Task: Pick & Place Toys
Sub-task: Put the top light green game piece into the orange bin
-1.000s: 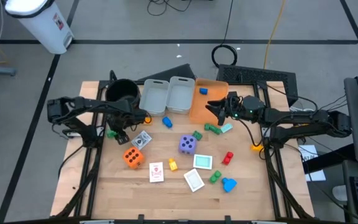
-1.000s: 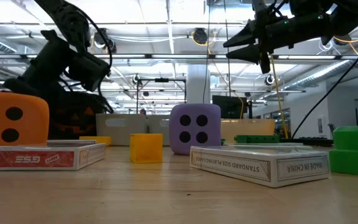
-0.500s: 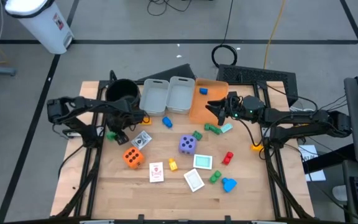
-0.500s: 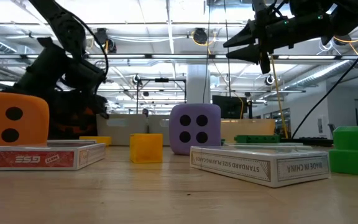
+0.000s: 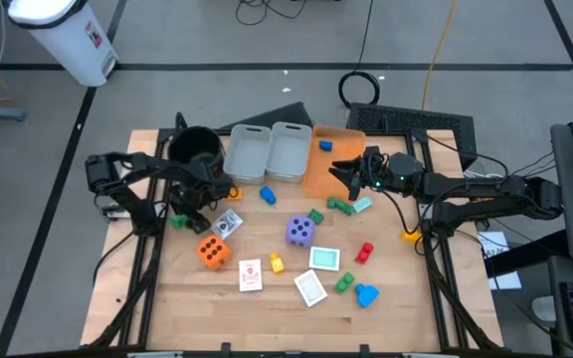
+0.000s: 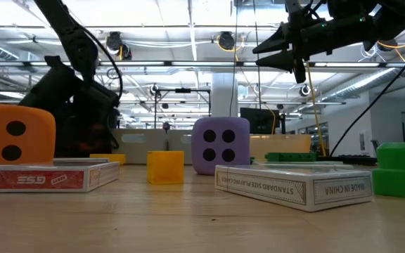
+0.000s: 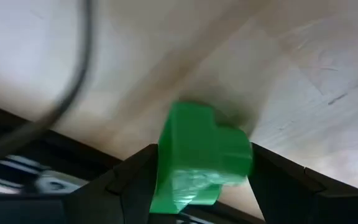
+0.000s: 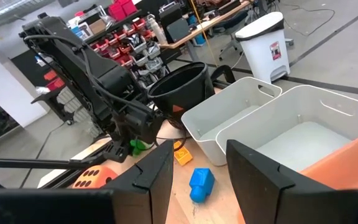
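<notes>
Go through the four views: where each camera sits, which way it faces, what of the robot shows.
High: overhead, facing down; both arms, table.
Low: table height, level; purple die, arms above.
Left wrist: left gripper, fingers around green block.
Right wrist: right gripper, toward grey bins.
Shared: orange die, high and low.

Even, bright overhead strip lighting — soft shadows, left wrist close-up blurred, low view's foreground sharp.
</notes>
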You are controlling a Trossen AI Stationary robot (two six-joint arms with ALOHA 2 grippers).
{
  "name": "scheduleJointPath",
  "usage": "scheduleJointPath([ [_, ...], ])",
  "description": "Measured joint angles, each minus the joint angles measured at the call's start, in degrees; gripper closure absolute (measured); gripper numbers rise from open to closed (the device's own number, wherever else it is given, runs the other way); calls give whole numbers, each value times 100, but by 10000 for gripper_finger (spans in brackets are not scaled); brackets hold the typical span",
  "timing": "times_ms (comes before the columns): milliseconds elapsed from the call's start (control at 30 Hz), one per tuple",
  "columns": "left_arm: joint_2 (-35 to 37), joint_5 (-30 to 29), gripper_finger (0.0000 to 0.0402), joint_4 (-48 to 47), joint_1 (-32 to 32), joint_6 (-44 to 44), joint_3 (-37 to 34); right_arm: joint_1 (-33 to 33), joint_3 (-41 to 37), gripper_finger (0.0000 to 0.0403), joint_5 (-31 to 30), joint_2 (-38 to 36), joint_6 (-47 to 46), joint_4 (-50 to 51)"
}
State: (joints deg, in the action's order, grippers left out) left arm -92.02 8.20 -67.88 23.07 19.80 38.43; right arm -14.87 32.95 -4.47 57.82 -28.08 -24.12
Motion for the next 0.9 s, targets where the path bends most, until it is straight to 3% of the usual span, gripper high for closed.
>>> scheduleJointPath([
  [300,-55,444,164,158,-5,16,-28,0,0,264,-2,0,0,1],
  [567,-53,510,223,161,-6,82,-21,-2,0,264,-22,0,0,0],
  [900,-53,586,211,112,-7,198,-12,-2,0,264,-22,0,11,0],
])
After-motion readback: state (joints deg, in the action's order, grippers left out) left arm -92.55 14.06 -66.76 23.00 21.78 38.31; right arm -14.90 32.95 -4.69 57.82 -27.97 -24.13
